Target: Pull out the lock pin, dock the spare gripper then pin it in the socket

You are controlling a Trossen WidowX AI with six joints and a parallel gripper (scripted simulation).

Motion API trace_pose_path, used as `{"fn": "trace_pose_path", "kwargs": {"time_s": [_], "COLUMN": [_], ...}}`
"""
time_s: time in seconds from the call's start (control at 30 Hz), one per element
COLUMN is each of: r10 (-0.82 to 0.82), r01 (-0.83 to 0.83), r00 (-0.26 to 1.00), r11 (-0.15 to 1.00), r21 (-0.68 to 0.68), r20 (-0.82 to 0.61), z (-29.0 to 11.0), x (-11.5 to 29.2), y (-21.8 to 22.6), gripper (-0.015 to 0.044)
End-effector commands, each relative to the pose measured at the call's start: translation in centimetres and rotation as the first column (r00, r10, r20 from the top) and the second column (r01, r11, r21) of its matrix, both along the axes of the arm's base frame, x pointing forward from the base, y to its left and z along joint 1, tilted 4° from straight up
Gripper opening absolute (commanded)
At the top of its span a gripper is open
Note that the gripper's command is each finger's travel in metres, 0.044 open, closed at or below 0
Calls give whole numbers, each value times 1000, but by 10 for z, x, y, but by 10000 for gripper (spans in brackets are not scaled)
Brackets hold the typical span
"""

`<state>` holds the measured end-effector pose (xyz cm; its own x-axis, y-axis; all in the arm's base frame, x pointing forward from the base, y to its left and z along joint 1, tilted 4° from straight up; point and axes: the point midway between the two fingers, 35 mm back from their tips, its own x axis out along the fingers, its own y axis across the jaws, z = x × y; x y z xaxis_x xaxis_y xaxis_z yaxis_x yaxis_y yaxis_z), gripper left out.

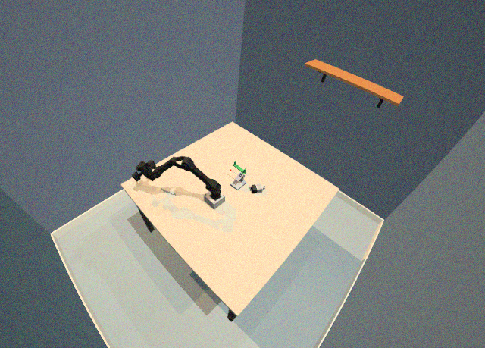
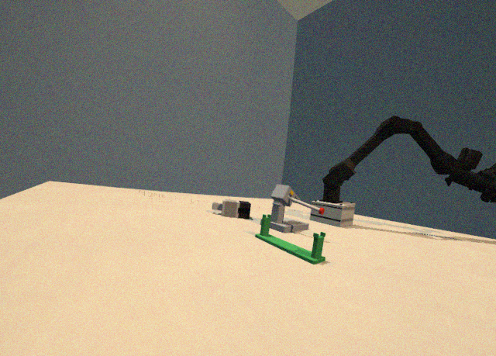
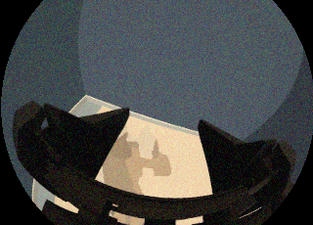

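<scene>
The grey mount stands on the table with its socket head tilted. The lock pin with a red knob sticks out of the socket. The spare gripper, grey and black, lies on the table beside the mount. My gripper is open and empty. It hangs above a corner of the table, well away from the mount, and points out past the table edge.
A green cradle with two forked posts lies next to the mount. The arm's base sits near the mount. An orange shelf hangs on the wall.
</scene>
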<state>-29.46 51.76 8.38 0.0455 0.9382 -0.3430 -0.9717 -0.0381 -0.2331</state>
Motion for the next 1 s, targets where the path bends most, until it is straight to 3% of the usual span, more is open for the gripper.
{"fn": "trace_pose_path", "kwargs": {"time_s": [0.0, 0.1, 0.53, 0.97], "r10": [-5, -69, -170, -168], "r01": [5, 69, 221, 353], "r00": [1000, 998, 950, 892], "r11": [1000, 997, 958, 839], "r21": [2, 30, -180, -415], "r20": [-1, -5, 262, 419], "z": [1, 15, 25, 33], "x": [3, 41, 223, 391], "y": [1, 15, 39, -9], "gripper": [374, 300, 300, 300]}}
